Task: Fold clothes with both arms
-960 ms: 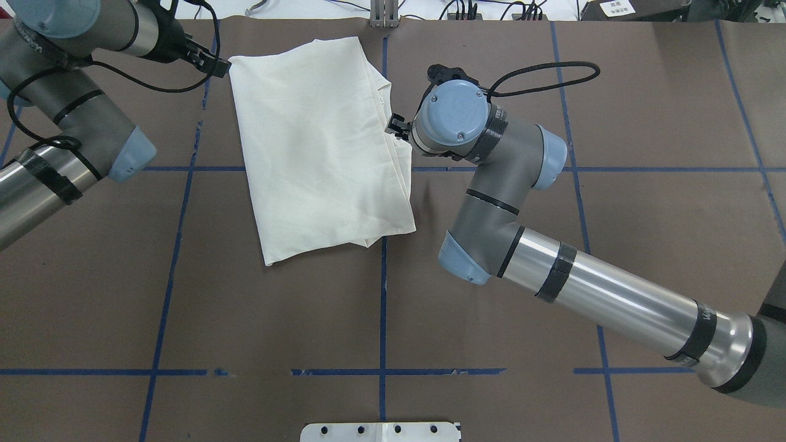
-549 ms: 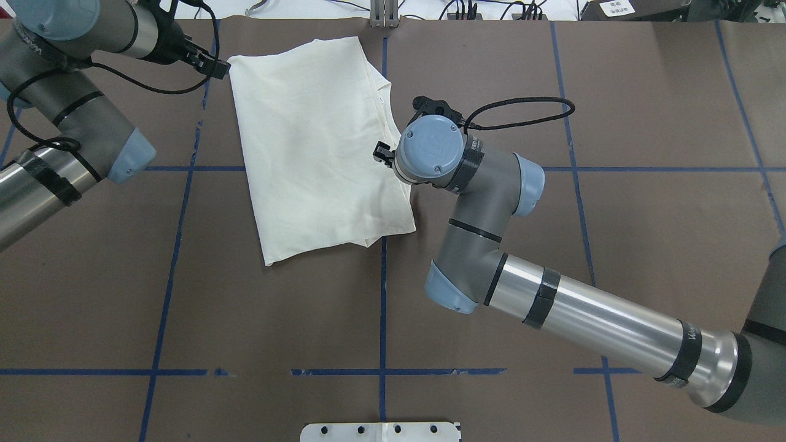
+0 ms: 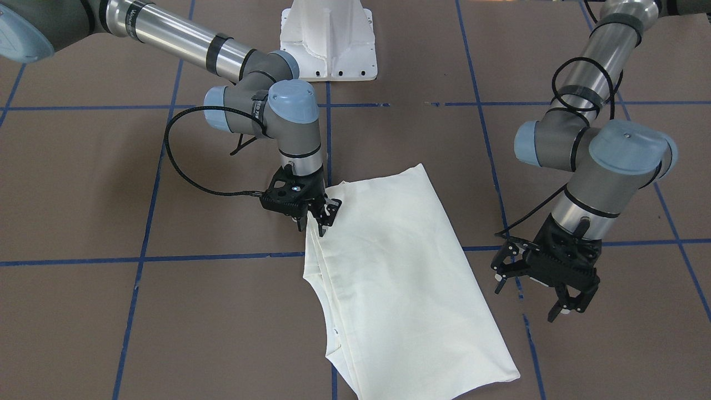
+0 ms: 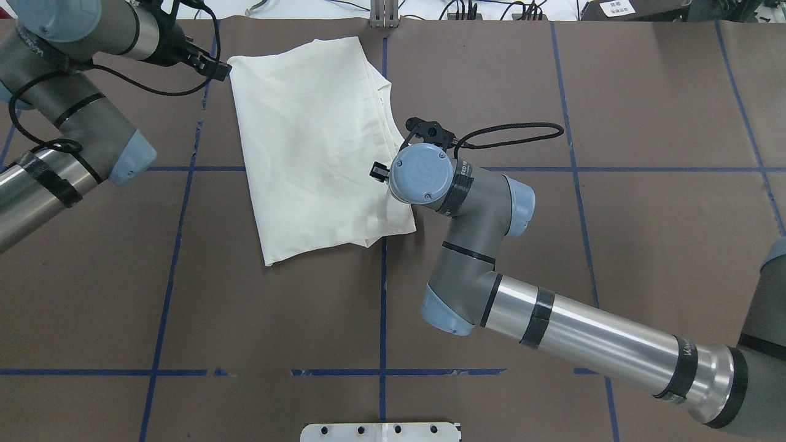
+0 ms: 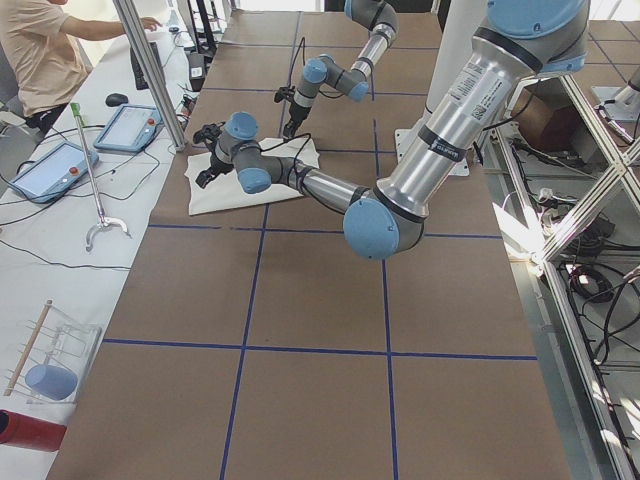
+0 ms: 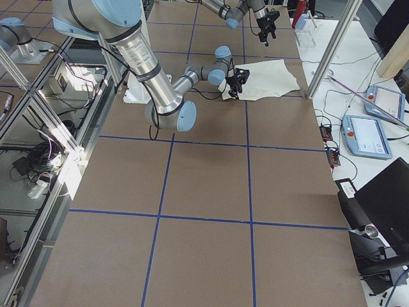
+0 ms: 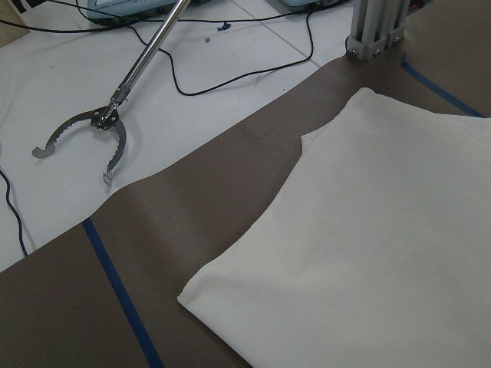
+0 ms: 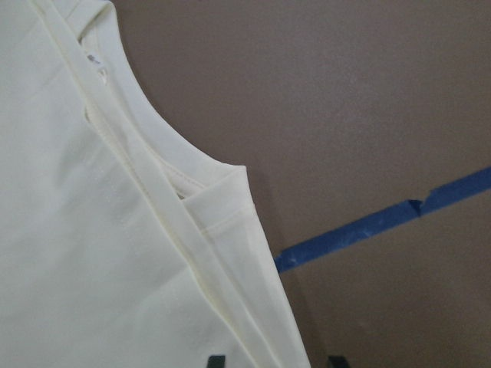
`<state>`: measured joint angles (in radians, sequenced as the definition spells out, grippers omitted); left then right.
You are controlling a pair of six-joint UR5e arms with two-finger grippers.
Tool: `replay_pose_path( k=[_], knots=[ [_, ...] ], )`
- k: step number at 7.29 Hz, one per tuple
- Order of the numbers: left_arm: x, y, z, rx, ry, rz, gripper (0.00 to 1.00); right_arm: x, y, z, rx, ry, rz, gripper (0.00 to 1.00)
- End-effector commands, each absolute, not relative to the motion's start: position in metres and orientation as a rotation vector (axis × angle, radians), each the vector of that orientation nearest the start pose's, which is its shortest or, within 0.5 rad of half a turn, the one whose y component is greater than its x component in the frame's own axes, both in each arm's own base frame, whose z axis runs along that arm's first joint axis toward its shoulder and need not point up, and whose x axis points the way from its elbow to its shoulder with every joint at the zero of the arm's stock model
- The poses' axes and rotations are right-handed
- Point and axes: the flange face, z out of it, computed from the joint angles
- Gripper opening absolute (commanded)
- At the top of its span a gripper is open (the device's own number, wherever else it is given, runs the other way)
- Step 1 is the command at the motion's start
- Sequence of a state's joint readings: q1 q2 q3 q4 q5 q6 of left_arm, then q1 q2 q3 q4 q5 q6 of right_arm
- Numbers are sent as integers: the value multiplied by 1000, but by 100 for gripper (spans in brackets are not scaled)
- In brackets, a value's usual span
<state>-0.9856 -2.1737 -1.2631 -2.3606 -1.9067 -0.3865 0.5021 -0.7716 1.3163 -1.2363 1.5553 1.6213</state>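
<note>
The clothes are one cream shirt, folded into a long rectangle with its plain side up, lying on the brown table. My right gripper points down at the shirt's right edge, close to the near corner. It is open: its two fingertips stand apart, and the layered edge of the shirt lies between them. My left gripper hangs open and empty above the table, just off the shirt's far left corner. In the overhead view the left gripper sits beside that corner.
The white pedestal base stands at the table's near edge. Blue tape lines cross the cover. An aluminium post rises at the far edge. Beyond it lie a metal grabber tool, cables and tablets, beside a person.
My right arm has slid along the shirt's right edge toward the robot, from the collar area to nearer the hem. The left arm has barely shifted. The shirt has not moved.
</note>
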Motion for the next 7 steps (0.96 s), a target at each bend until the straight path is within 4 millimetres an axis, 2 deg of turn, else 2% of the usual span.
replay_pose_path(
  k=[1,2,3,4,5,7],
  knots=[
    [329,-677,355,812,773,360,100,-622,-491,244,218,-849,521,53],
    [329,-677,355,811,772,360,100,-622,-489,244,217,-844,519,53],
    [330,-676,359,806,771,361,100,-622,-489,244,217,-844,519,47],
    [330,-676,359,806,771,361,100,-622,-489,244,217,-844,519,30],
    [330,-676,359,806,771,361,100,-622,-489,245,216,-843,520,0],
    [329,-676,358,807,771,361,100,-620,-490,240,219,-851,519,0]
  ],
)
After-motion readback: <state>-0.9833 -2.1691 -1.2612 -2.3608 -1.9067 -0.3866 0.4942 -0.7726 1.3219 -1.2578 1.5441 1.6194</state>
